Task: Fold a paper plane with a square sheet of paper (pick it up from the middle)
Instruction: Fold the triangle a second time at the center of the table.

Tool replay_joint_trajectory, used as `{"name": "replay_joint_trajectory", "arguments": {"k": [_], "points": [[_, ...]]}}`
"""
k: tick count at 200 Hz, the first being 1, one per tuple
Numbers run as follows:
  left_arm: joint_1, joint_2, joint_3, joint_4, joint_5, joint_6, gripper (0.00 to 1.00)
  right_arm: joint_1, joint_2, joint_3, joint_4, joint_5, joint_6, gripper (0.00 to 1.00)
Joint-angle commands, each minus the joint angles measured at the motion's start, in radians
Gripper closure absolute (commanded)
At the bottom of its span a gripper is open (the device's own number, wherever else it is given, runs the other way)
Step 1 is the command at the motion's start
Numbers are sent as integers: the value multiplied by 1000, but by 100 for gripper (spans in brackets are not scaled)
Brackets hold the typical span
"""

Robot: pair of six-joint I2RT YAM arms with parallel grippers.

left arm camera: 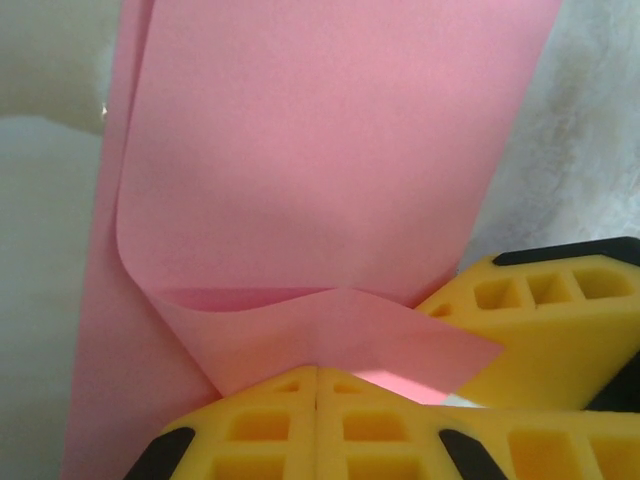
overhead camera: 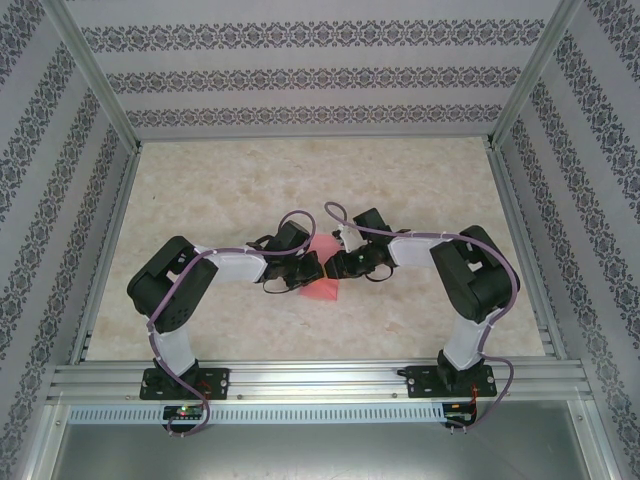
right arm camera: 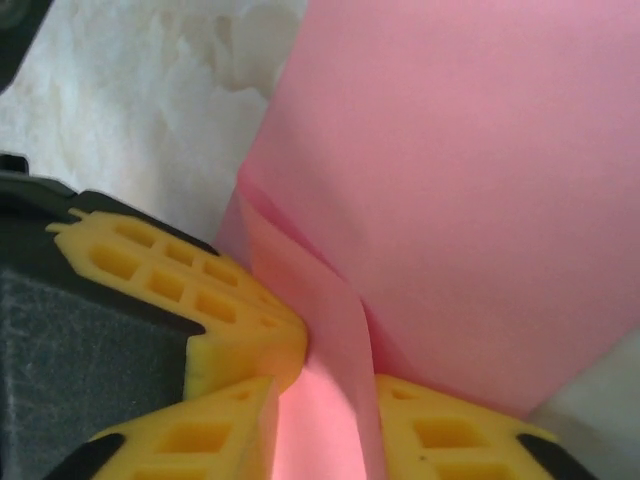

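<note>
Two tools crowd the thin pink-red square sheet of paper (overhead camera: 322,288) on the marbled tabletop (overhead camera: 300,180): left tool (left arm camera: 317,378) clamped on a folded flap, right tool (right arm camera: 325,390) with jaws slightly apart around the crease. Light, floppy, easily crumpled, I'd say, so best pinched near the creases.

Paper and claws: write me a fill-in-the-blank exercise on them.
The paper is ___ in colour.
The left claw is ___ on a fold of the paper.
The right claw stands ___, with paper in its gap.
In the top view, the paper lies ___ the claws.
Missing words: pink; shut; open; between.
</note>
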Motion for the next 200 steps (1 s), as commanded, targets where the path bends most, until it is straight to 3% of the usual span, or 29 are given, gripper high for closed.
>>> {"name": "replay_joint_trajectory", "arguments": {"k": [1,16,37,58,94,200], "points": [[5,31,-39,-62,-31,35,96,-8,-104,6,-33,79,32,65],[5,25,-39,-57,-30,36,95,-16,-175,-19,-39,127,81,60],[5,14,-30,-74,-38,48,95,-16,-270,-74,-34,155,155,61],[5,8,-27,-78,-40,51,95,16,-302,-128,50,39,248,75],[4,1,-23,-77,-41,54,95,84,-281,-167,89,56,363,92],[5,-8,-21,-80,-34,64,95,92,-83,-192,277,-36,523,93]]}}
